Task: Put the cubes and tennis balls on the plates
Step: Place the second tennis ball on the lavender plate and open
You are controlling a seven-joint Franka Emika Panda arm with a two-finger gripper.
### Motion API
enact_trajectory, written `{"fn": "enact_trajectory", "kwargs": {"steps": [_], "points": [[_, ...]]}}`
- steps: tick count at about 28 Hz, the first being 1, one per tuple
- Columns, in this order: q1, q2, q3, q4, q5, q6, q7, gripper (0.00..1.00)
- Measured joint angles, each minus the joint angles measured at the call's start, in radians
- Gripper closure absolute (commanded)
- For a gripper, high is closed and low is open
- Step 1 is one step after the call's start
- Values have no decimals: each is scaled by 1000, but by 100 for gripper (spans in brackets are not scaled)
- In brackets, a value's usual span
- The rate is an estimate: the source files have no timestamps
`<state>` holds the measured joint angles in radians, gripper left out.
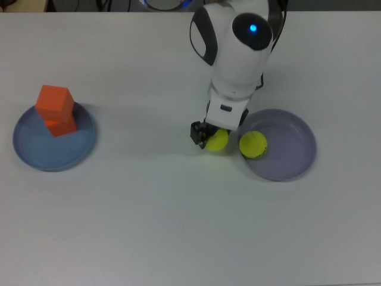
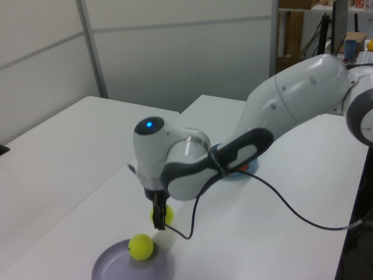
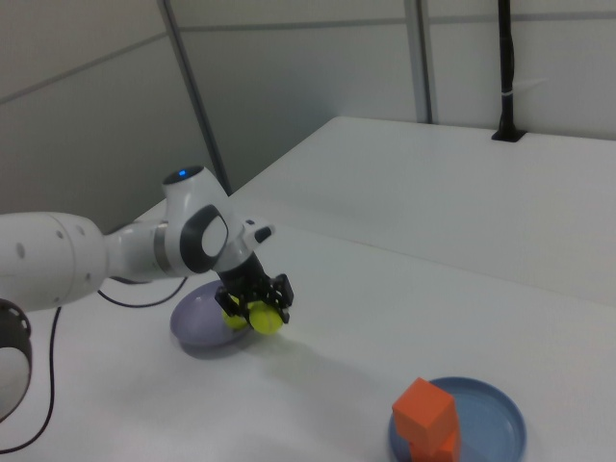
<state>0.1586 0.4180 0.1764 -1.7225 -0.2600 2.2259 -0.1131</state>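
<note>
Held tennis ball [image 1: 218, 140] half under arm [image 1: 238, 53]
</note>
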Motion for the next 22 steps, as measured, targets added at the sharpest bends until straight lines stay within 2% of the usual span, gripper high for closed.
{"fn": "enact_trajectory", "kwargs": {"steps": [3,5,9,14,16,18,20,22], "points": [[3,-38,8,3,46,-21,-23,76],[9,-54,20,3,57,-26,-26,76],[37,-64,63,7,63,-26,-11,76],[117,-46,80,23,59,-26,53,76],[144,-31,81,32,42,-26,76,75],[165,-9,81,43,5,-26,110,70],[185,27,81,56,-49,-26,156,62],[190,57,81,70,-86,-25,180,49]]}}
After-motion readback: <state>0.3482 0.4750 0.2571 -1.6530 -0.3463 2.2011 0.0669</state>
